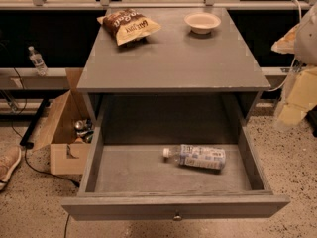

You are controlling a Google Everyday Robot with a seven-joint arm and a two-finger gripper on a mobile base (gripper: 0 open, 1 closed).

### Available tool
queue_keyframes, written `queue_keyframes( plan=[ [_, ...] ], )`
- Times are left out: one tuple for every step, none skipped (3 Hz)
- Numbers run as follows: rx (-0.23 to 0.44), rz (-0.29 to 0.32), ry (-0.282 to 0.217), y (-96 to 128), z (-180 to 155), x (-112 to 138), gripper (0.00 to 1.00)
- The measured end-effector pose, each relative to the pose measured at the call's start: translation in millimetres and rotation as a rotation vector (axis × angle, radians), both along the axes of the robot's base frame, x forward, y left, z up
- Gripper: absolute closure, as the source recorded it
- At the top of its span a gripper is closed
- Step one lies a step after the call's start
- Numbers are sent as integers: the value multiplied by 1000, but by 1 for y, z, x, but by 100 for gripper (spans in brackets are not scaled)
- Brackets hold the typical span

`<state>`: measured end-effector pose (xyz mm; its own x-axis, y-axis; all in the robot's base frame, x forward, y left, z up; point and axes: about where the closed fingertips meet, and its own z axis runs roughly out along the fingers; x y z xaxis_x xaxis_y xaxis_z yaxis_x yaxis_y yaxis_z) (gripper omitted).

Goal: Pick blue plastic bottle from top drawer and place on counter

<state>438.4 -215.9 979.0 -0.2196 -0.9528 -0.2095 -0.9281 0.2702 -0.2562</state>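
The blue plastic bottle [196, 156] lies on its side on the flat bottom of the open top drawer [124, 170], right of centre, with its white cap pointing left. The drawer is pulled fully out, and its small round knob [177, 216] shows on the front. The counter [173, 58] is the grey top of the cabinet above it. My gripper [293, 108] is a blurred pale shape at the right edge of the view, beside the cabinet's right side, above and to the right of the drawer and well apart from the bottle.
A brown snack bag [129, 26] lies on the counter's back left and a white bowl [202, 22] on its back right. An open cardboard box [67, 133] with cans stands on the floor left of the cabinet. A clear bottle [36, 60] stands on a ledge at far left.
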Motion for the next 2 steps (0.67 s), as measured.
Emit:
queue_keyframes(
  plan=[
    [0,0,0,0,0,0,0],
    [71,37,37,14,-25,7,0]
  ],
)
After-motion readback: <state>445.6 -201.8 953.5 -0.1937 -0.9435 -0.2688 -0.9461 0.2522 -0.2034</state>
